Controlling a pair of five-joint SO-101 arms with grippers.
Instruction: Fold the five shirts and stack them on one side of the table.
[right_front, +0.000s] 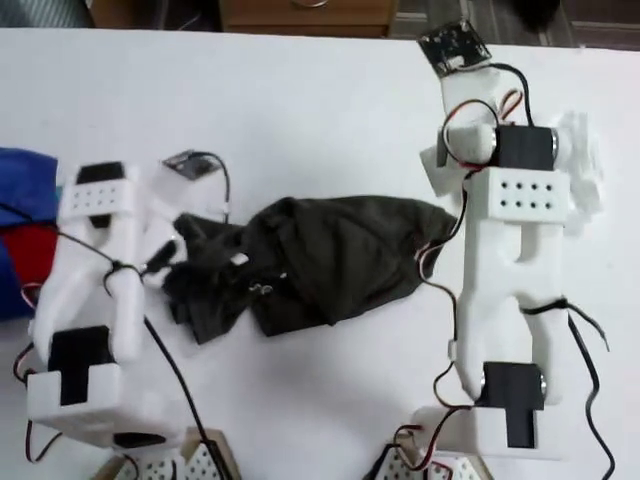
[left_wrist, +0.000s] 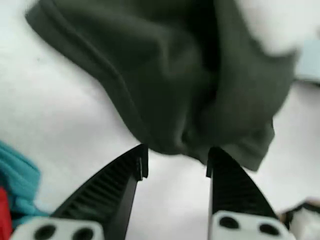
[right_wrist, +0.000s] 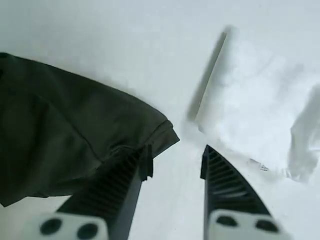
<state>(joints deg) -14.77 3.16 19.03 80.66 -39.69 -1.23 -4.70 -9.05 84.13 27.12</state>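
- High view, far left: a blue shirt (right_front: 20, 190) and a red shirt (right_front: 25, 250) lie together at the left edge of the table (right_front: 300, 100), partly behind the left arm (right_front: 85, 290). We take that edge as the stacking side.
- Next comes the left gripper (left_wrist: 176, 161). Its jaws are spread with nothing between them, and the tips sit just at the near hem of the dark green shirt (right_front: 330, 255).
- That shirt lies crumpled in the middle of the table, between the two arms, with loose folds and one bunched end toward the left arm. We judge the step in hand to be taking hold of it and spreading it flat before any fold.
- To do this well, we would have each side pinch a single layer at an outer edge, not a thick bunch, and then draw the two holds apart evenly so the cloth opens without twisting. A grab on several layers would probably just drag the lump.
- The right gripper (right_wrist: 176, 162) is also parted and empty. One finger hangs over the shirt's hemmed corner and the other over bare table, so a small shift toward the cloth would put the hem between them.
- Far right: a white cloth (right_wrist: 250, 100) lies just beside that corner. It may be a white shirt, but against the white table we cannot be sure.
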